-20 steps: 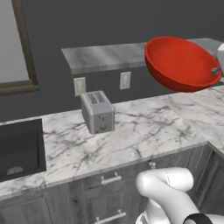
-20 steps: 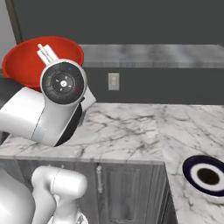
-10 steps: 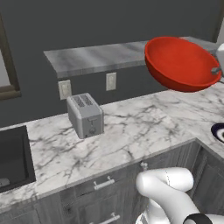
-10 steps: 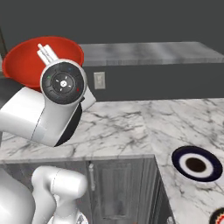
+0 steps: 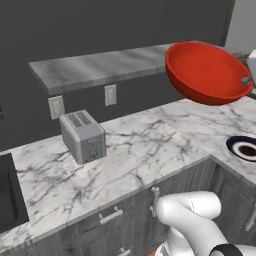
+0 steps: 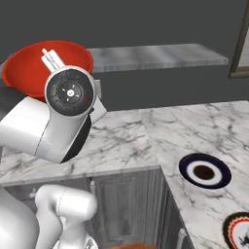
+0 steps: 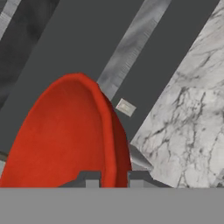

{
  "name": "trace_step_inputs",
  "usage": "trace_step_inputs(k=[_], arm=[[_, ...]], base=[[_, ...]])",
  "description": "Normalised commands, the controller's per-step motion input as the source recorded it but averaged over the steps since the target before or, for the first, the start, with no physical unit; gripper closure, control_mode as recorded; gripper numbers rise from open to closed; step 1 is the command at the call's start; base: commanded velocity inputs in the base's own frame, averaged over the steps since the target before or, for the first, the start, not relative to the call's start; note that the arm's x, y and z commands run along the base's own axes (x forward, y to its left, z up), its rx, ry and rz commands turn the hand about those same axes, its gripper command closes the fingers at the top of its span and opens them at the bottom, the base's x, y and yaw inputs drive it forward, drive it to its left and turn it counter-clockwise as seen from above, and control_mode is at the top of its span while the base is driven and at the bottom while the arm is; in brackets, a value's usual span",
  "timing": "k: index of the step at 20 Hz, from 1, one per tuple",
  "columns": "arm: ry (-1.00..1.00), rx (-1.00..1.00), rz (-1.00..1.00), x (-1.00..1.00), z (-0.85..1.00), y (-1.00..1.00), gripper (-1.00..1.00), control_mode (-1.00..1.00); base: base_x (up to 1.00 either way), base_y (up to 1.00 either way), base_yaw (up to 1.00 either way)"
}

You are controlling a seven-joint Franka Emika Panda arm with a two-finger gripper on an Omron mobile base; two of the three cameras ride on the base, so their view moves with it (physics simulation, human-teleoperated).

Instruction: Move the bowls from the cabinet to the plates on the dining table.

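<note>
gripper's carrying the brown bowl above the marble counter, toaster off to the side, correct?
Wrong on colour: the bowl clamped at its rim by the gripper is bright red, as the left base view shows. The rest holds: it is carried above the marble counter, with the toaster off to the side.

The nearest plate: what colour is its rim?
Dark navy rim on the plate, white inside with a dark centre; clearest in the right base view.

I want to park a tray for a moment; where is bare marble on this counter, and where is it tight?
Bare marble runs from the toaster to the corner; another open stretch lies behind the dark-rimmed plate. It is tight near the red-edged plate, and the gripper holds the red bowl over the counter away from that plate.
</note>
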Motion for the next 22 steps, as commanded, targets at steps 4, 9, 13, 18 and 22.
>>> trace_step_inputs(k=[4, 9, 13, 18, 22], arm=[[0.0, 0.0, 0.0, 0.0, 0.0, 0.0, 1.0, 1.0], [0.0, 0.0, 0.0, 0.0, 0.0, 0.0, 1.0, 1.0], [0.0, 0.0, 0.0, 0.0, 0.0, 0.0, 1.0, 1.0], [0.0, 0.0, 0.0, 0.0, 0.0, 0.0, 1.0, 1.0], [0.0, 0.0, 0.0, 0.0, 0.0, 0.0, 1.0, 1.0]], base=[[0.0, 0.0, -0.25], [0.0, 0.0, -0.25], [0.0, 0.0, -0.25], [0.0, 0.0, -0.25], [0.0, 0.0, -0.25]])
